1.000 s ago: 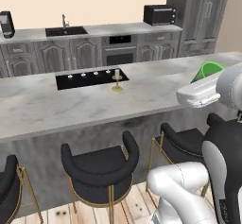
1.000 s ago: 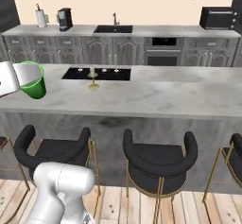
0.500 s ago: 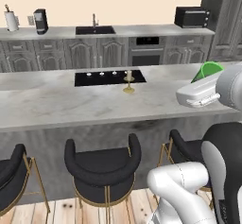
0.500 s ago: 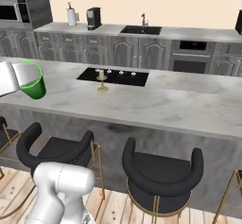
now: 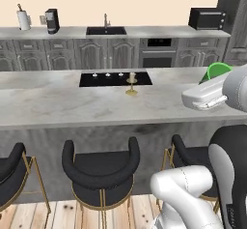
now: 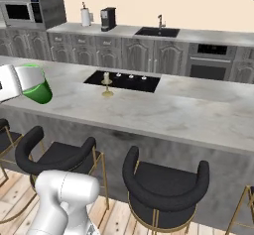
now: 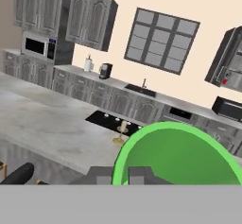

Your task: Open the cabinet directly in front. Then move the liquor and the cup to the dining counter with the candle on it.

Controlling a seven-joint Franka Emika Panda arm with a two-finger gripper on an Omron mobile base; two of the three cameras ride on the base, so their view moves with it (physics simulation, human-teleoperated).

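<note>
One cup (image 7: 179, 154) | pinched at its rim in claw (image 7: 124, 175) | in front of dining counter (image 6: 163, 112)

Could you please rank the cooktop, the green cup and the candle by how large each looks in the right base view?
1. Cooktop, largest.
2. Cup, though it is nearer the camera, which inflates it.
3. Candle, smallest.

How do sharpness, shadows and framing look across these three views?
Left base view: flat even light, candle crisp, no glare. Right base view: soft shadow under the dining counter edge. Hand view: horizon tilted, cup rim cropped by the frame, far cabinets slightly soft.
</note>
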